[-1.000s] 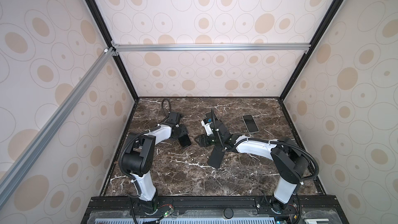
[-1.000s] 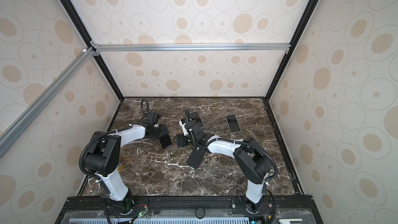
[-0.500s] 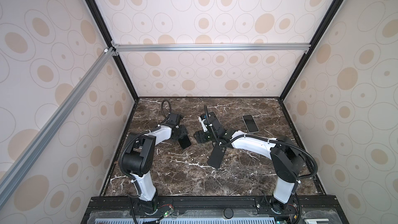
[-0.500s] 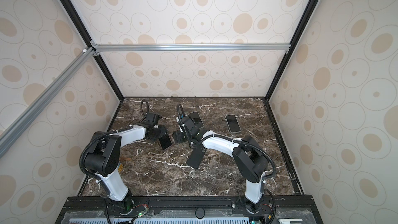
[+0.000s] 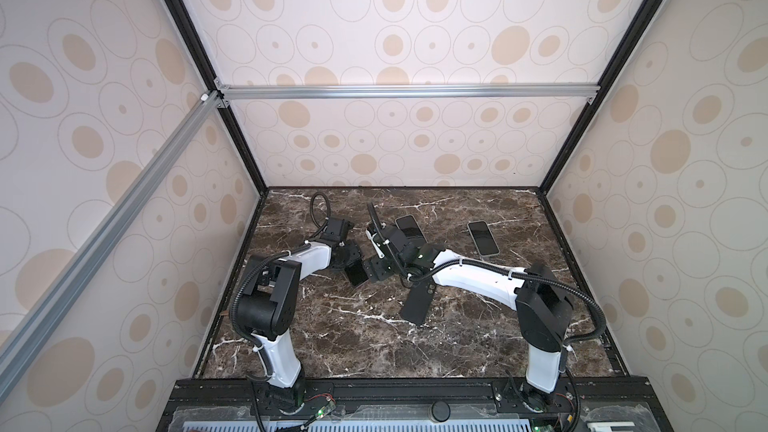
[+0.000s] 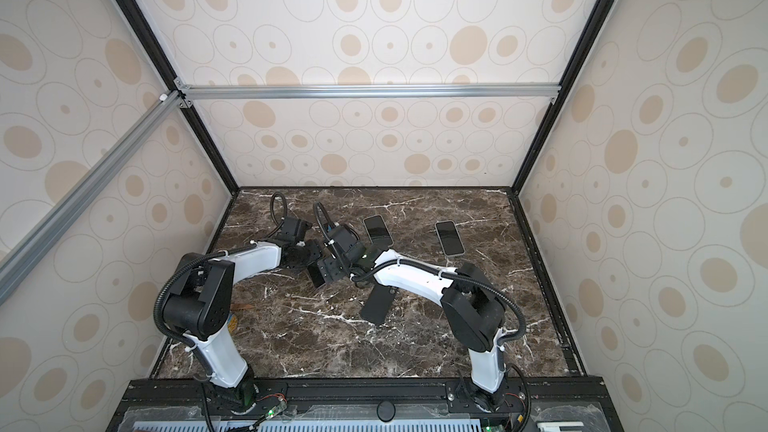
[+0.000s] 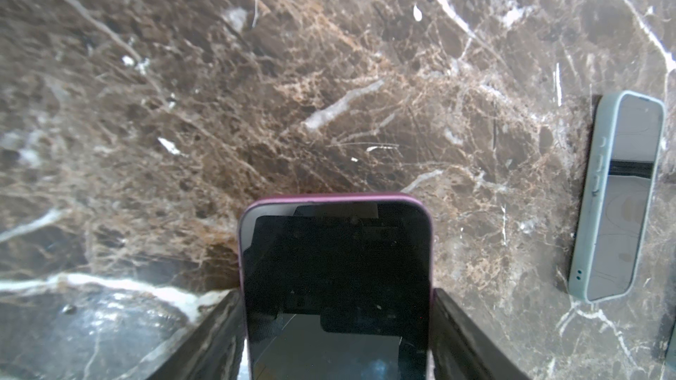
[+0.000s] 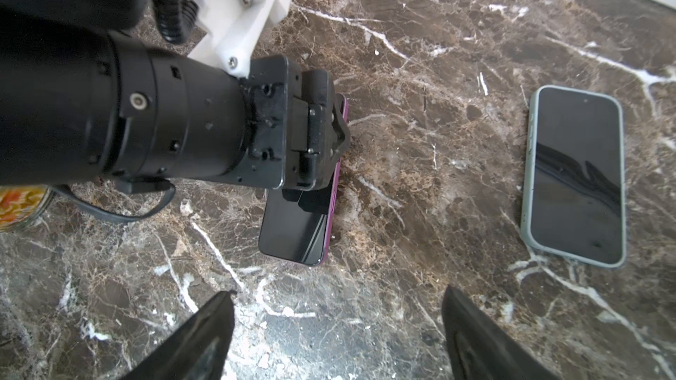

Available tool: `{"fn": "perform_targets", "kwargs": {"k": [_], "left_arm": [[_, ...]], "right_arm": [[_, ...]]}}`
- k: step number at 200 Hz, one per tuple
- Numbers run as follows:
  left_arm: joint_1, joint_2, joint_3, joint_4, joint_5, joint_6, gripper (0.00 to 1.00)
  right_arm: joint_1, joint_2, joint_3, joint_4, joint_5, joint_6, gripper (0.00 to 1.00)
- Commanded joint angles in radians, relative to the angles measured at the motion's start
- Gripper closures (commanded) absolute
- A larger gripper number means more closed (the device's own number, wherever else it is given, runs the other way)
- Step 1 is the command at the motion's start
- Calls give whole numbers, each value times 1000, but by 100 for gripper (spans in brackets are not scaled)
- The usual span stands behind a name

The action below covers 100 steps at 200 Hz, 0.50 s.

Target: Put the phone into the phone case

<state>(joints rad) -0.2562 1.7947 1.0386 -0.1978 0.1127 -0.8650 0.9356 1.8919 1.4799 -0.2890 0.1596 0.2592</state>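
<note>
phone: lying in purple case on table, centre-left.
left gripper: pinching case sides.
right gripper: spread, empty, close by.
risk: one corner looks unseated; an uneven press could pop phone out or skid it.

Left hand clamped in a grip, right hand wide open just beside it, both low and outstretched.

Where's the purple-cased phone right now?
In both top views the purple-cased phone is left of centre, gripped by the left hand, with the open right hand beside it.
</note>
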Motion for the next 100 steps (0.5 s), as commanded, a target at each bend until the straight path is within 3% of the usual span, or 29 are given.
{"fn": "perform_targets", "kwargs": {"k": [1,29,63,100], "left_arm": [[-1,17,34,-14,19,-17,21],[0,2,49,-15,36,-6,18],[12,-43,49,-5,52,11,17],[42,-129,47,-21,28,57,16]], "right_arm": [[8,10,52,-35,46,-25,8],[15,9,88,-51,70,-37,2],[18,16,140,-85,96,-48,2],[17,107,273,-197,141,-4,0]]}}
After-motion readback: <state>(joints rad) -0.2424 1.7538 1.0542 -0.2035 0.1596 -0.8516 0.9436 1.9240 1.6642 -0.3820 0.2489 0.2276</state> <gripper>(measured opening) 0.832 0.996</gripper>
